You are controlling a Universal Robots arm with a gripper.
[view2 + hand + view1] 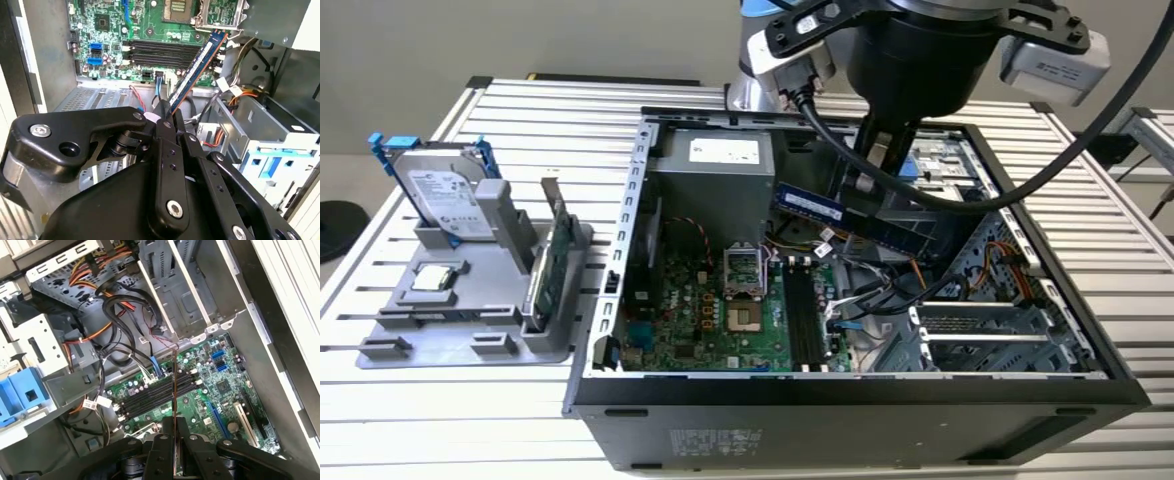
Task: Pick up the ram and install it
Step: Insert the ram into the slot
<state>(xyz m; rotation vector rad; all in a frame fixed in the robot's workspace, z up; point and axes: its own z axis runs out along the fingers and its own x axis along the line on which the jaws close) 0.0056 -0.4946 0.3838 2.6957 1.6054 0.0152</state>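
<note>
Ram (850,215) is pinched in my jaws, which are closed narrow on it. It hangs in the air inside the open case (607,300), a little right of centre in the exterior view, slanting down toward that view's right. It touches nothing but me.

In the second wrist view the ram (197,67) runs out from my jaws over the black slots (160,50). In the first wrist view the ram (174,400) shows edge-on, crossing those slots (150,395). The slots (803,320) lie on the motherboard (700,320), below the ram.

Cables (881,290) crowd the case just right of the slots, and the power supply (720,165) stands behind them. At the exterior view's left, on the counter (454,420), a grey tray (400,345) holds a hard drive (447,195) and a green card (558,265).

My arm (921,50) drops in from the top of the frame, wrist pointing down into the case.
</note>
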